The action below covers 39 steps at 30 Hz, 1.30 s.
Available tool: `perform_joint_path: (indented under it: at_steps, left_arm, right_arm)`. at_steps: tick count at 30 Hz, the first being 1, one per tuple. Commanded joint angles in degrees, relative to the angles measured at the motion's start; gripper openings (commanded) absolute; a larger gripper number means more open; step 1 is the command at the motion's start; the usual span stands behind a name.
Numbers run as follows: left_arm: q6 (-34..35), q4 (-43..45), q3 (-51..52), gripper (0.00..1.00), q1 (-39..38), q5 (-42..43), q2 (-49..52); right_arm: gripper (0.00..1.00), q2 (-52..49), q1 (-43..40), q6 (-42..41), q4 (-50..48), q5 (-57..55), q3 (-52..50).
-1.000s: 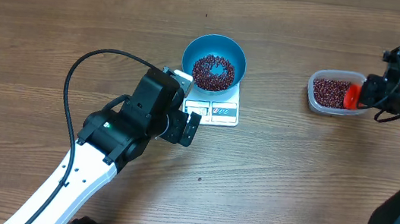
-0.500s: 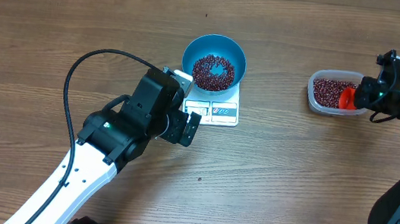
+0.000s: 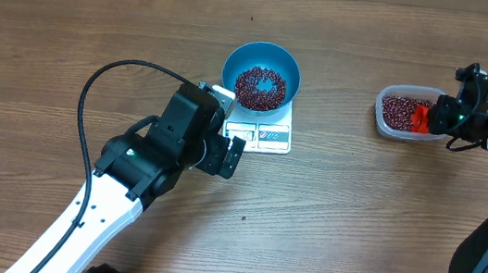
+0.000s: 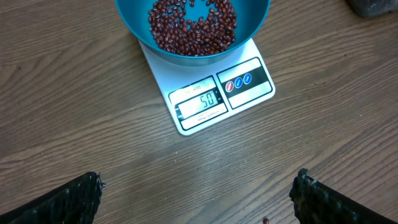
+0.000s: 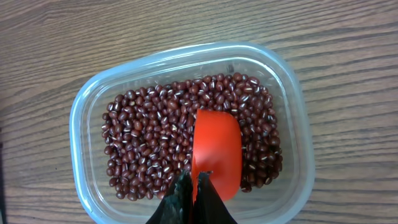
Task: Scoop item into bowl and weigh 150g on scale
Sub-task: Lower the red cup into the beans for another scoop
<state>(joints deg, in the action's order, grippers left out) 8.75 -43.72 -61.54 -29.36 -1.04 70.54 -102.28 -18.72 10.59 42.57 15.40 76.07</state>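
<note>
The bright blue bowl (image 3: 234, 61) stands on the white scale (image 3: 274, 138) at mid-table and holds a layer of red-brown beans (image 3: 259, 86). In the left wrist view the bowl (image 4: 252, 31), its beans (image 4: 193, 28) and the scale (image 4: 252, 93) lie ahead; the display reads 50. My left gripper (image 3: 231, 155) (image 4: 196, 202) hovers just in front of the scale, open and empty. At the right, my right gripper (image 3: 439, 118) (image 5: 196, 186) is shut on a red scoop (image 3: 422, 118) (image 5: 216, 149). The scoop is dipped, rounded back up, into the beans (image 5: 149, 143) of a clear tub (image 3: 381, 112) (image 5: 81, 124).
One stray bean (image 4: 265, 219) lies on the wooden table near my left fingers. A black cable (image 3: 89, 90) loops over the left arm. A dark object (image 4: 373, 6) shows at the top right corner of the left wrist view.
My right gripper has lowered the red scoop a little into the beans inside the tub. The left arm, bowl and scale have not moved.
</note>
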Motion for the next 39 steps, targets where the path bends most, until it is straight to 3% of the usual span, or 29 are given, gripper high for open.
perform_joint_path:
  at_steps: [1, 39]
  left_arm:
    - [-1.1, 0.2, -1.4, 0.99, 0.1, 0.6, 0.1]
    - [-1.1, 0.2, -1.4, 1.0, 0.1, 0.6, 0.1]
  right_arm:
    - [0.04, -0.6, 0.0, 0.4, 0.7, 0.9, -1.5]
    - [0.04, -0.7, 0.0, 0.2, -0.9, 12.2, -5.7]
